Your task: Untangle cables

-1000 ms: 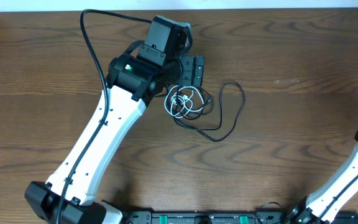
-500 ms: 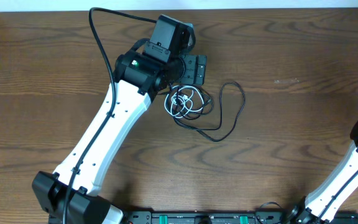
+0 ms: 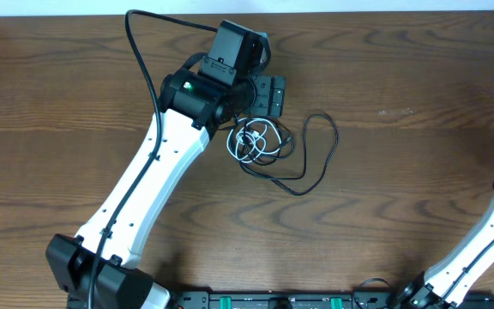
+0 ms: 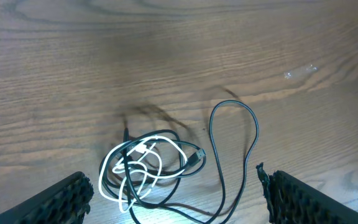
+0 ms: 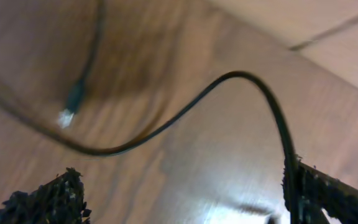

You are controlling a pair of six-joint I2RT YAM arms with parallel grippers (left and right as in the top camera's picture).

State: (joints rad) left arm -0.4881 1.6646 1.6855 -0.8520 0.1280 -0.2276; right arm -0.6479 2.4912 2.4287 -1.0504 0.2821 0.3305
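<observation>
Left hand (image 4: 176,185), wide open, empty, settles over the unmoved white cable (image 4: 138,171) and black cable (image 4: 235,143); right hand (image 5: 182,186) gapes, descending.

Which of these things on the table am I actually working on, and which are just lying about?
Job:
white cable, in small loops
black cable, tangled with it
left gripper, open, close by

Just there:
table
thick cord on the left arm
pale speck on the wood
</observation>
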